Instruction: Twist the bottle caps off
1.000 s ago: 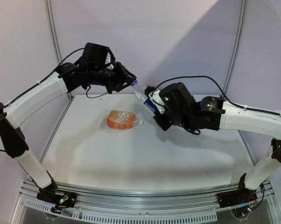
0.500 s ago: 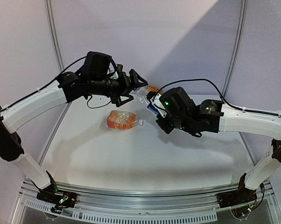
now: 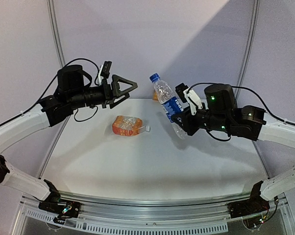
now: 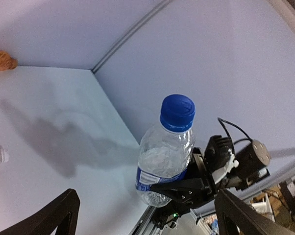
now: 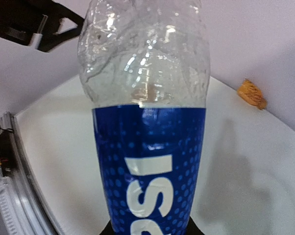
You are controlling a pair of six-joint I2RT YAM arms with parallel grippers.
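Top external: white table (image 3: pixel 137 166), lilac walls (image 3: pixel 186 39), left jaws splayed free, right jaws clenching the water bottle (image 3: pixel 164 93).

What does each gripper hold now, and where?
The right gripper holds the clear water bottle around its blue-labelled middle. The left gripper is open and holds nothing.

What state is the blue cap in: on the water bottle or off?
On. The blue cap sits on the neck of the water bottle, gripped by the right hand; how tight, cannot tell.
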